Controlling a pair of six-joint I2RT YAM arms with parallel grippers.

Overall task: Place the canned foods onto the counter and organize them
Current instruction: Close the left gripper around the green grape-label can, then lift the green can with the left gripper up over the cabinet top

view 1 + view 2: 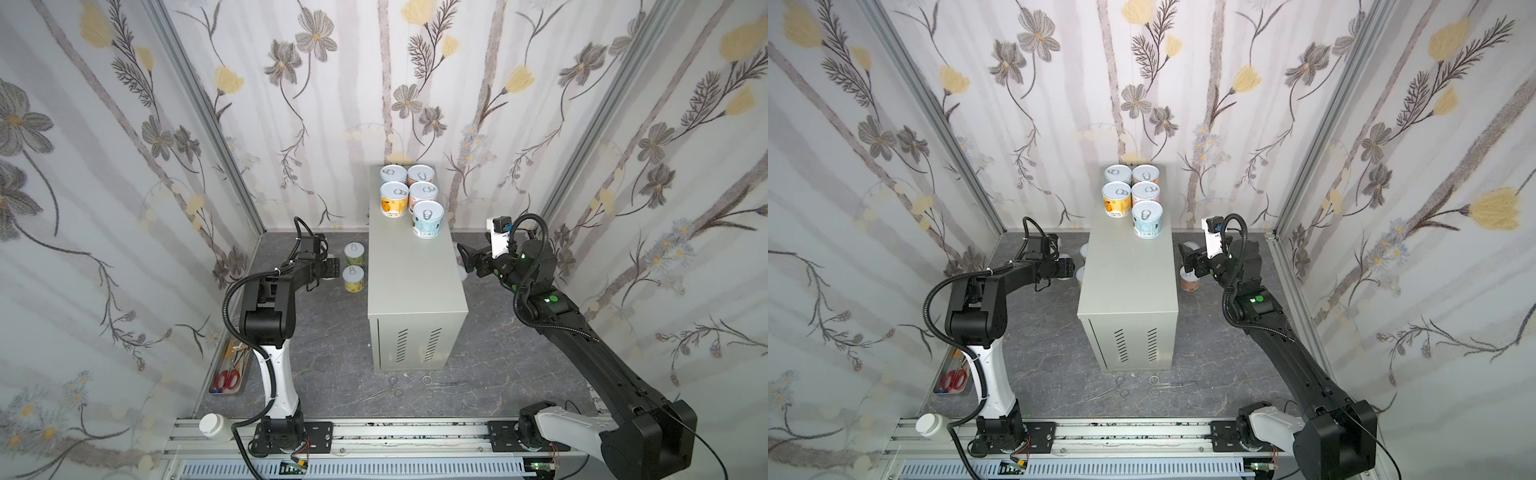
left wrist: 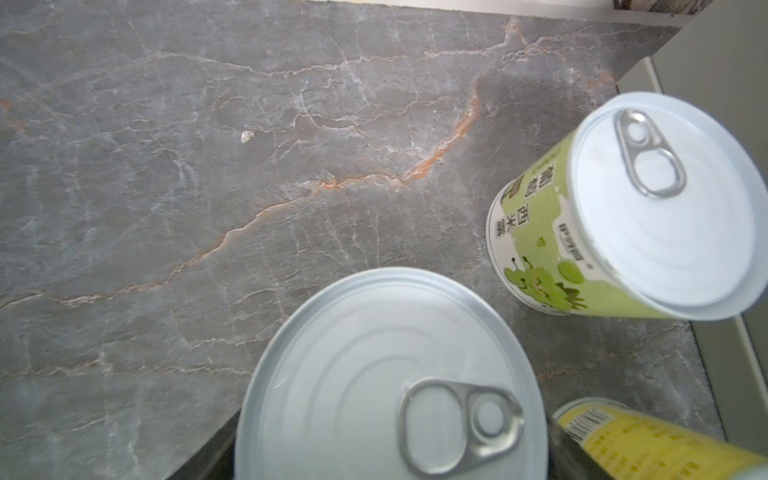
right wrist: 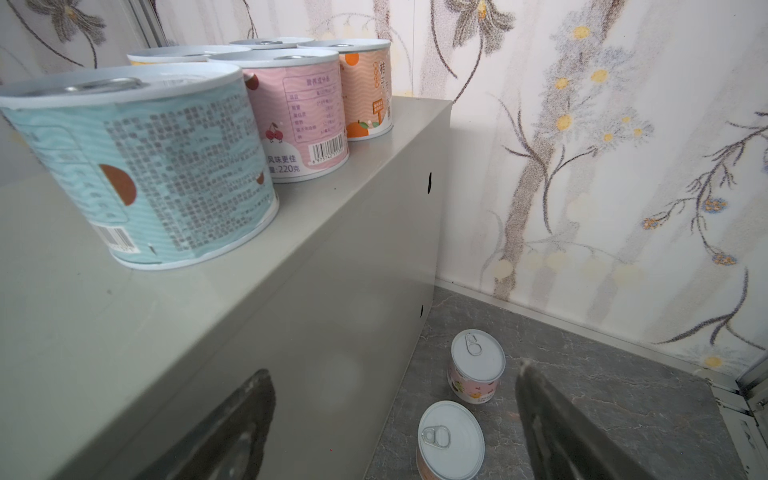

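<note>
In both top views the counter (image 1: 411, 291) (image 1: 1127, 286) is seen flanked by the two grippers. The right gripper (image 1: 466, 259) (image 1: 1187, 259) is held just beside the counter's side wall, above the floor (image 1: 332, 340). In the right wrist view its fingers (image 3: 552, 424) are spread wide and nothing is gripped between them. The left gripper (image 1: 331, 269) is held close to the floor on the counter's other side. In the left wrist view a silver-lidded tin (image 2: 390, 374) is framed between its dark fingers (image 2: 212, 457); whether it is pinched cannot be told.

Five tins (image 1: 394, 199) are grouped on the counter's far end, beyond and above the right gripper, the light-blue tin (image 1: 428, 219) being set nearest to it. A green tin (image 1: 354, 253) (image 2: 623, 216) and a yellow tin (image 1: 353, 279) are stood on the floor just ahead of the left gripper, between it and the counter. Below the right gripper, a pink tin (image 3: 476, 365) and another tin (image 3: 451, 440) are stood upright on the floor, beside the counter's wall. In the left wrist view the green tin is seen apart from the silver-lidded tin, with bare floor between them.
</note>
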